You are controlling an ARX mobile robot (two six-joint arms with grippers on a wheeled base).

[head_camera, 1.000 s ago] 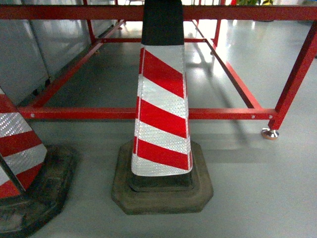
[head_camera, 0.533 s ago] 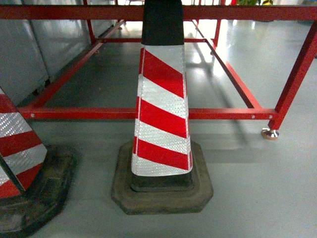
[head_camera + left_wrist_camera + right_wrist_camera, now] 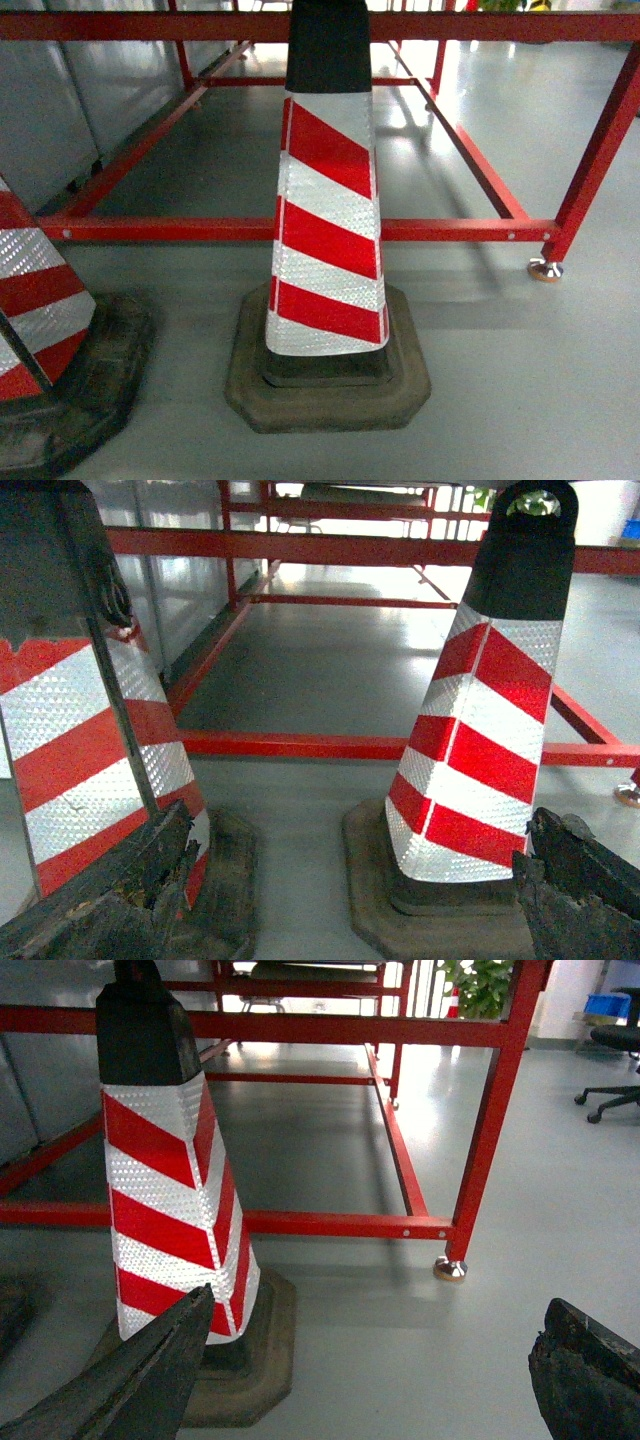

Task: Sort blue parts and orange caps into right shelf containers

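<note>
No blue parts, orange caps or right shelf containers show in any view. My left gripper (image 3: 360, 820) is open, its worn dark fingers (image 3: 120, 900) low at the frame's corners with a striped cone and grey floor seen between them. My right gripper (image 3: 380, 1305) is also open and holds nothing. Neither gripper appears in the head view.
A red-and-white striped cone (image 3: 328, 220) on a dark rubber base stands straight ahead. A second cone (image 3: 40, 310) stands at the left. Behind them runs a low red steel frame (image 3: 460, 229) with a foot (image 3: 545, 268). Far off are office chairs (image 3: 612, 1040) and a small blue box (image 3: 607, 1005).
</note>
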